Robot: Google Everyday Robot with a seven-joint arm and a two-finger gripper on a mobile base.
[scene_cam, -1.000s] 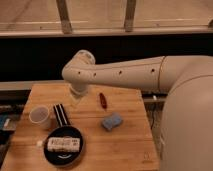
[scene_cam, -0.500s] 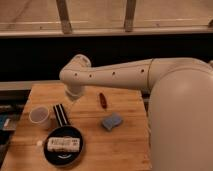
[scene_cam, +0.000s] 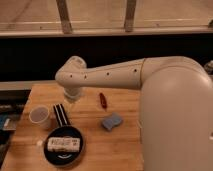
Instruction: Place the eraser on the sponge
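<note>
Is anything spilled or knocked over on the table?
Nothing stands out. The cup stands upright, the eraser lies flat beside it, and the sponge lies flat further right. The white bar sits in the black dish. The gripper hangs over the eraser's far end.

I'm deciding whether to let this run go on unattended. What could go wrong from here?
The hand hangs over the far end of the eraser, which lies close between the cup and the black plate; coming down, it might tip the cup. The sponge is small and soft, so the long eraser could slide off it. The red object lies near the way to the sponge and might get swept.
</note>
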